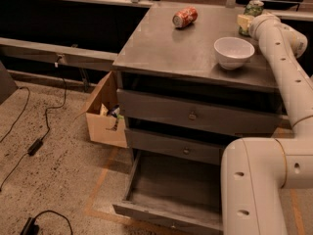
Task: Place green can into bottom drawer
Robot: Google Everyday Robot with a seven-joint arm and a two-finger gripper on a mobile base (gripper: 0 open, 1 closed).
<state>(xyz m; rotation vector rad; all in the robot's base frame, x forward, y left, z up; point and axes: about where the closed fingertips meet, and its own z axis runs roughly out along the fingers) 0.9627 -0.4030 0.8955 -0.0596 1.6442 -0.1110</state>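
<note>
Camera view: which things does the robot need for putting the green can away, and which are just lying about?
Needed: green can; bottom drawer, open; gripper, beside the can on the cabinet top.
Lying about: red can; white bowl; cardboard box; floor cables.

Cream tubular arm point(288, 82), dark holes, gold ring; yellowish hand point(244, 21) beside green can point(254, 6)

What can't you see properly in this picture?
Camera view: the gripper, at the cabinet top's back right, is mostly hidden behind the arm.
Green can: middle part hidden behind the gripper.
Bottom drawer: right part covered by the arm, front cut by the picture's edge.
</note>
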